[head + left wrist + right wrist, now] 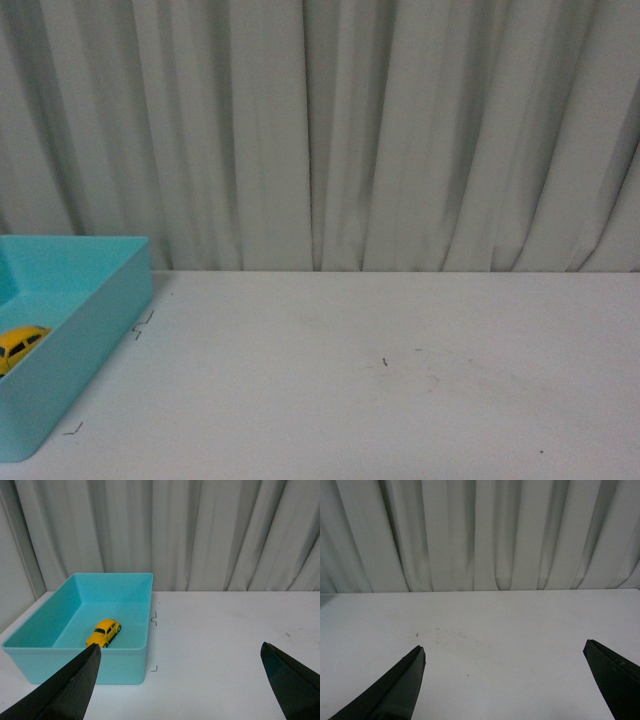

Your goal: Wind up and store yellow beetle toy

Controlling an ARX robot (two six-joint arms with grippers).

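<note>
The yellow beetle toy (103,632) rests on its wheels on the floor of a turquoise bin (127,666); the front view catches the yellow beetle toy (18,345) at the far left edge, inside the same turquoise bin (95,330). My left gripper (180,650) is open, held back from the bin, nothing between its black fingers (75,685). My right gripper (502,650) is open too, over bare white table, holding nothing. Neither arm shows in the front view.
The white table (400,380) stretches right of the bin, with small black corner marks (154,619) beside the bin's wall. A grey pleated curtain (380,130) closes off the back of the table.
</note>
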